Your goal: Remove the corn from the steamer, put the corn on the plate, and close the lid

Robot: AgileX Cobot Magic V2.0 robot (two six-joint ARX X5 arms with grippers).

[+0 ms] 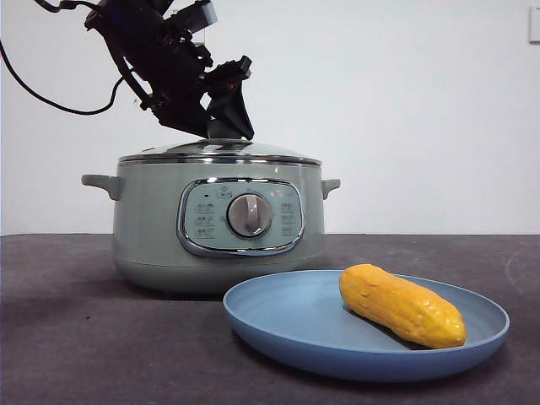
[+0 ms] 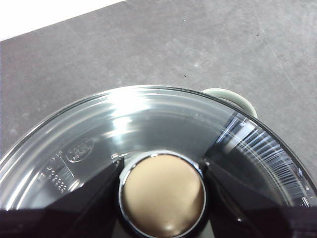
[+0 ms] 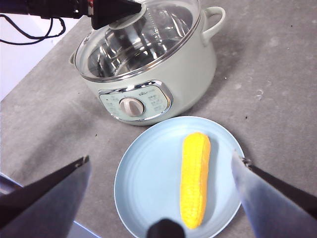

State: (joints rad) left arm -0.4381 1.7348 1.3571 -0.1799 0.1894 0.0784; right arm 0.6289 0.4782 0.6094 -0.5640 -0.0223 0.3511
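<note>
The corn (image 1: pixel 401 305) lies on its side on the light-blue plate (image 1: pixel 278 312), in front of the sage-green steamer (image 1: pixel 152 228). The glass lid (image 1: pixel 219 150) sits flat on the steamer's rim. My left gripper (image 1: pixel 221 118) reaches down from the upper left to the lid's top. In the left wrist view the left gripper (image 2: pixel 162 166) has a jaw against each side of the knob (image 2: pixel 162 198). My right gripper (image 3: pixel 163 158) is open and empty, high above the plate (image 3: pixel 143 173) and the corn (image 3: pixel 194 178). The steamer (image 3: pixel 193 64) looks empty through the lid (image 3: pixel 143 34).
The steamer and plate stand on a dark grey table (image 1: pixel 67 337). The steamer has a side handle (image 2: pixel 233 96) at each side and a silver dial (image 1: pixel 250 215) facing front. A white wall is behind. A black cable (image 1: pixel 51 101) hangs from the left arm.
</note>
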